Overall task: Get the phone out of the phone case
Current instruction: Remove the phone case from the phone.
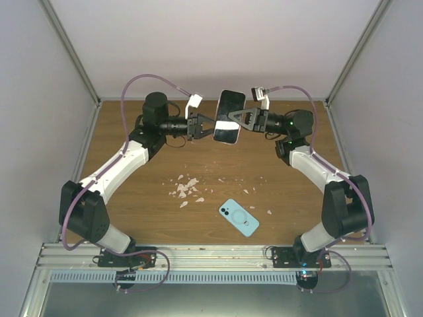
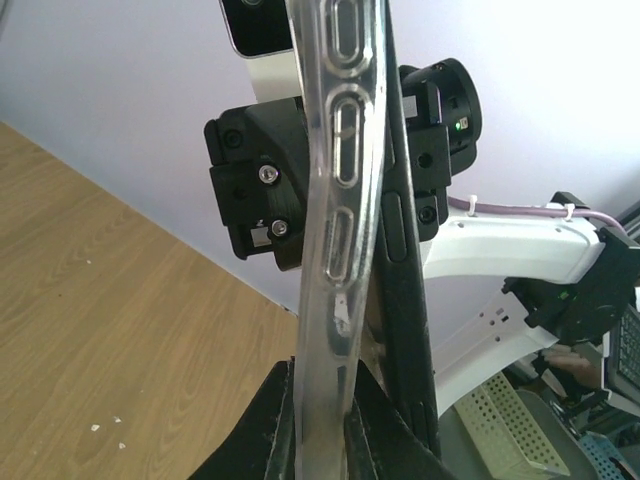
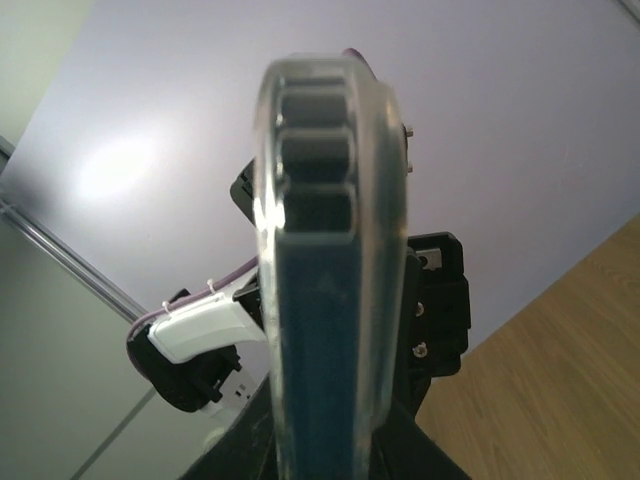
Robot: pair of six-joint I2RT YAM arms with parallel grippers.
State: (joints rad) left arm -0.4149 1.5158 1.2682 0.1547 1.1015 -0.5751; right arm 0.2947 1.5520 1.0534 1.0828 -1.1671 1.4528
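Note:
A dark phone (image 1: 229,115) in a clear case is held upright in the air above the back middle of the table, between both grippers. My left gripper (image 1: 206,125) is shut on the left edge. In the left wrist view my fingers (image 2: 270,420) clamp the clear case's edge (image 2: 335,250), and the dark phone (image 2: 405,290) stands slightly apart from it on the right. My right gripper (image 1: 239,121) is shut on the opposite edge. In the right wrist view the clear case (image 3: 262,200) wraps the dark blue phone edge (image 3: 320,340) between my fingers (image 3: 420,440).
A light blue phone (image 1: 238,217) lies back up on the wooden table (image 1: 132,198) near the front middle. White crumbs (image 1: 186,188) are scattered left of it. Grey walls and metal frame posts enclose the table.

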